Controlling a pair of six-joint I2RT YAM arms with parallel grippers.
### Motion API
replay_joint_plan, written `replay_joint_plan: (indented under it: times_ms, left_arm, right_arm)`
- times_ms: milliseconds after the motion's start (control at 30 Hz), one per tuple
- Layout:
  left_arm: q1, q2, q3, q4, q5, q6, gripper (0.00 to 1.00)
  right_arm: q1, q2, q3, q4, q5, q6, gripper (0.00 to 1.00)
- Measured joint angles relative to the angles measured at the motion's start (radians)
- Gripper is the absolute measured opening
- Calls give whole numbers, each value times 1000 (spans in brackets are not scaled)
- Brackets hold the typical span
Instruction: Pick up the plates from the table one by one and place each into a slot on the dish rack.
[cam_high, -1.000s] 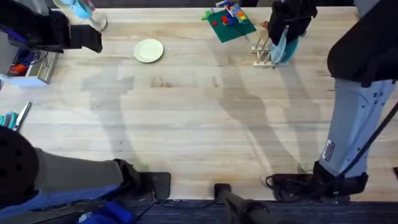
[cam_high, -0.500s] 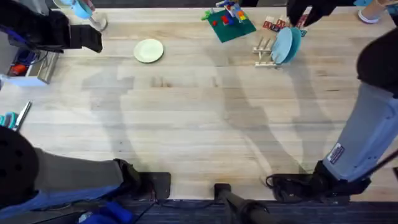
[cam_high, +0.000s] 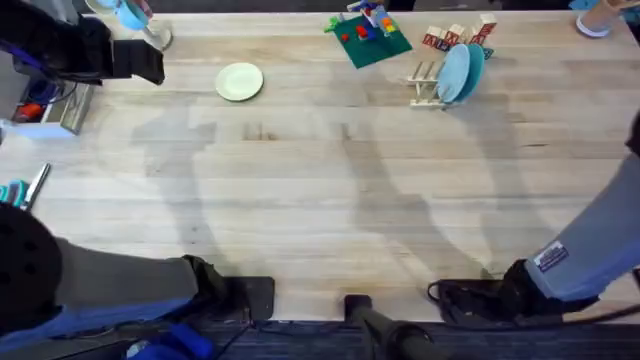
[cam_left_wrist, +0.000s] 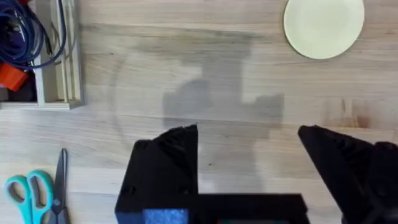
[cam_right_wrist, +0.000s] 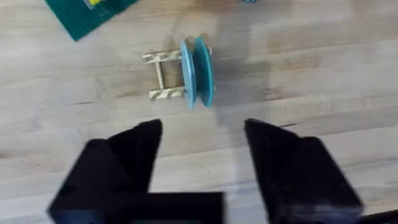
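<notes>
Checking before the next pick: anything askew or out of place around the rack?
Nothing stands out. Two blue plates stand on edge in the dish rack, side by side. The cream plate lies flat on the table, not yet racked.

Pale wood-grain plank worktop (cam_high: 320, 190), bearing a cream-white plate (cam_high: 239, 81) lying flat toward the far left. Farther right along the far edge, a green baseplate (cam_high: 372, 45) with toy blocks, a small wooden dish rack (cam_high: 424, 84) holding two blue plates (cam_high: 458, 72) on edge, and some small blocks (cam_high: 455, 35) just behind. At the left edge, teal-handled scissors (cam_left_wrist: 34, 196) and a wooden tray (cam_left_wrist: 53, 68) of cables.
</notes>
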Motion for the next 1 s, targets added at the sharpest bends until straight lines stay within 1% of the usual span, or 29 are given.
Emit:
replay_joint_plan:
  times_ms: [100, 133, 433, 700, 767, 933, 1000]
  left_arm:
    - [0, 0, 0, 0, 0, 0, 983]
    - [0, 0, 0, 0, 0, 0, 983]
    - [0, 0, 0, 0, 0, 0, 983]
    - [0, 0, 0, 9, 2, 0, 983]
    - [0, 0, 0, 10, 17, 0, 983]
    - [-3, 0, 0, 47, 109, -1, 983]
    - [-15, 0, 0, 74, 133, -3, 983]
  right_arm:
    - [0, -48, 0, -2, 0, -1, 953]
    - [0, -62, 0, -3, 0, -1, 984]
    - [0, -146, 0, -3, 0, -1, 996]
    - [0, -171, 0, -11, 0, -1, 996]
    - [0, -171, 0, -11, 0, -1, 996]
    - [0, -171, 0, -11, 0, -1, 996]
    - [0, -171, 0, -11, 0, -1, 996]
